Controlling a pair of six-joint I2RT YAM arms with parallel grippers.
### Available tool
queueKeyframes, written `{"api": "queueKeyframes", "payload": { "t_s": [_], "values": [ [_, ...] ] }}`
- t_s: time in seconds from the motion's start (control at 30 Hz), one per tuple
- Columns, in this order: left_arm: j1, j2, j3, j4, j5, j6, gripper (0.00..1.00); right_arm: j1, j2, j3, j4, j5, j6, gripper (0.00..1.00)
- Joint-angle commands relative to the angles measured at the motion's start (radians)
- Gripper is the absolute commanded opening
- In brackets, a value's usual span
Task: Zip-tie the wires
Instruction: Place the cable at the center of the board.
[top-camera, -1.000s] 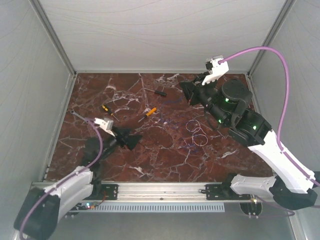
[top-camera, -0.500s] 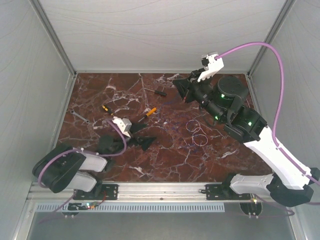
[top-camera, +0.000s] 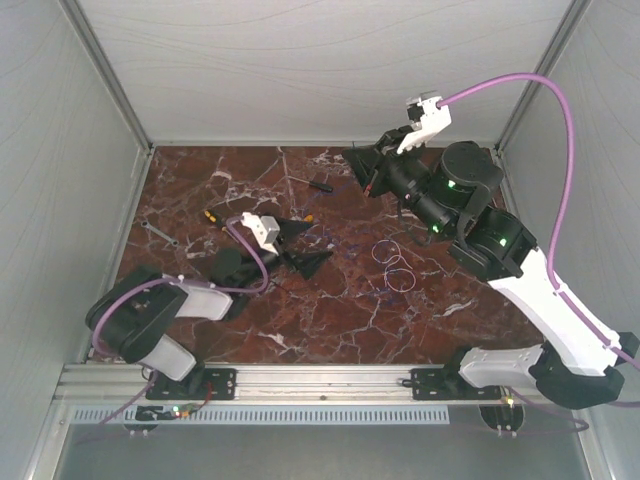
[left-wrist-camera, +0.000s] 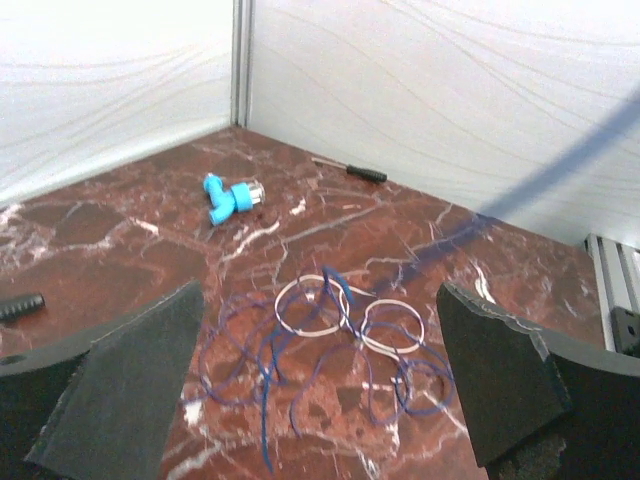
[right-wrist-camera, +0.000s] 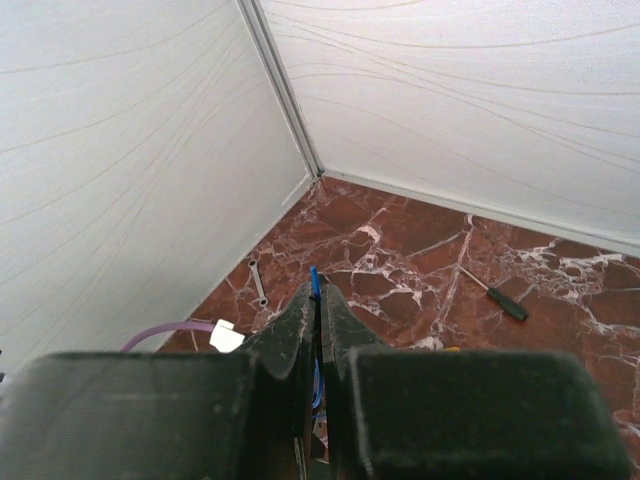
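Left gripper (top-camera: 303, 247) nearest: low over the table (top-camera: 330, 320), spread wide, gripping nothing. Just past its fingertips, one tangle of wires (left-wrist-camera: 340, 320) lying flat, roughly mid-table. Counting two whitish loops from above plus a mess of blue ones, too jumbled to number. Further back: one wrench (top-camera: 160, 233), two orange screwdrivers (top-camera: 213, 218) (one half hidden behind that gripper), one black screwdriver (top-camera: 320, 184), one small blue T-shaped part (left-wrist-camera: 228, 197). Way at the back, right gripper (right-wrist-camera: 318, 305) up in the air, pinched tight on one thin blue strand (right-wrist-camera: 313, 278). Can't tell if wire or tie.
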Motion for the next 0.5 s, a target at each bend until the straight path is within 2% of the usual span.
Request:
{"api": "queueKeyframes", "payload": {
  "t_s": [0.0, 0.07, 0.13, 0.17, 0.2, 0.27, 0.47],
  "values": [
    [-0.007, 0.037, 0.109, 0.148, -0.017, 0.005, 0.99, -0.003, 0.014, 0.047, 0.033, -0.018, 0.007, 0.0],
    [-0.007, 0.053, 0.145, 0.147, -0.008, -0.002, 0.96, -0.003, 0.015, 0.047, 0.033, -0.015, 0.007, 0.0],
    [-0.007, 0.069, 0.172, 0.147, -0.005, -0.002, 0.83, -0.003, 0.015, 0.048, 0.03, -0.013, 0.007, 0.0],
    [-0.007, 0.077, 0.18, 0.147, -0.012, -0.005, 0.7, -0.003, 0.011, 0.046, 0.029, -0.011, 0.008, 0.0],
    [-0.006, 0.085, 0.187, 0.148, -0.014, -0.006, 0.52, -0.003, 0.009, 0.044, 0.03, -0.009, 0.007, 0.0],
    [-0.007, 0.095, 0.194, 0.146, -0.006, -0.004, 0.0, -0.003, 0.002, 0.042, 0.026, 0.0, 0.005, 0.0],
    [-0.007, 0.11, 0.173, 0.144, 0.034, -0.075, 0.0, -0.002, -0.043, 0.009, 0.01, 0.134, 0.004, 0.0]
  ]
}}
